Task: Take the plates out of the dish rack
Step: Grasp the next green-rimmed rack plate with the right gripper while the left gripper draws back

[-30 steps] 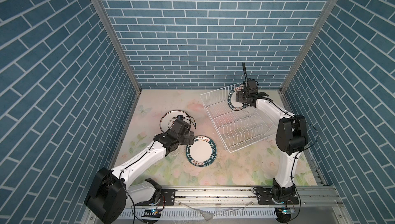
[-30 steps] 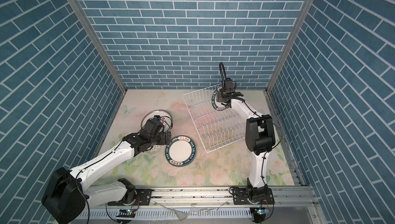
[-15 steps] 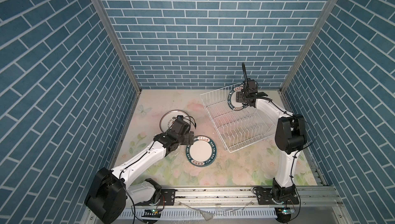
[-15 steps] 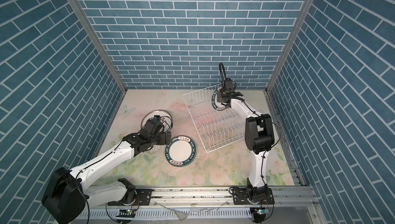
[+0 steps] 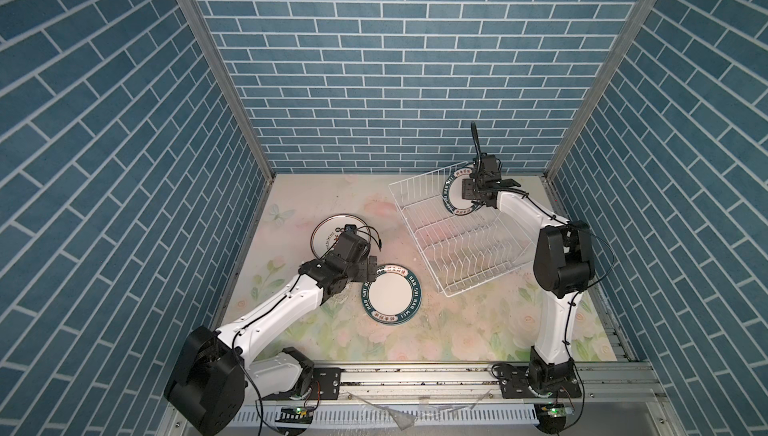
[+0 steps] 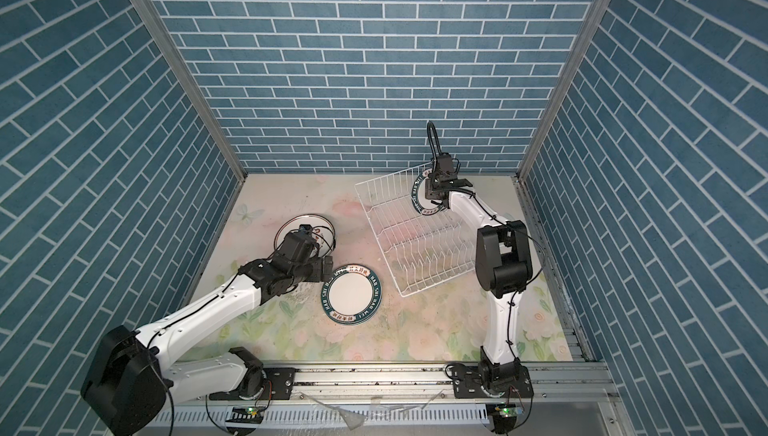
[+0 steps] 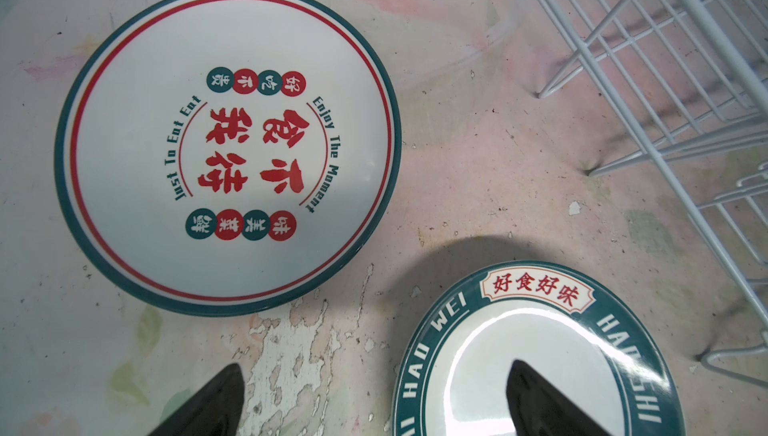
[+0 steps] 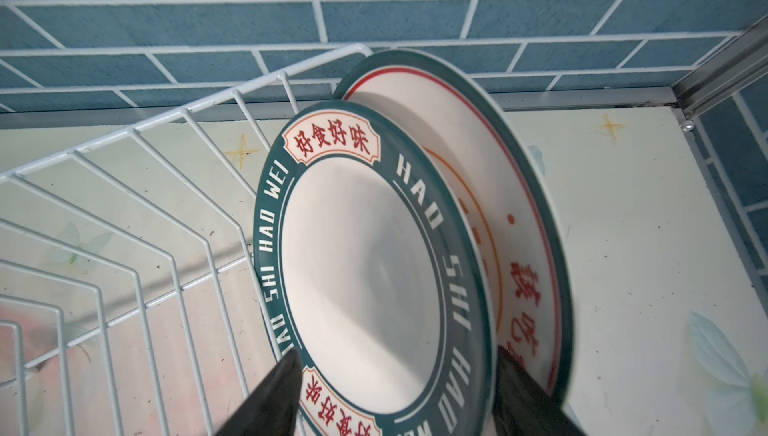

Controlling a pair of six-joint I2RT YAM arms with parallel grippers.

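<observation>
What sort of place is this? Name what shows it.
Probably a staged robot test cell, not a real kitchen: blue brick-patterned walls box in a floral tabletop, two robot arms mount on an aluminium rail, a wire dish rack holds plates.

- Lab-type robot test cell is shown.
- Enclosed by printed blue-brick wall panels [image 5: 395, 60], joined by aluminium posts [image 5: 224, 80].
- Robot arms [image 5: 282, 309] are bolted to a metal rail [image 5: 415, 375] at the floral-covered desk [image 5: 457, 330] edge.
</observation>
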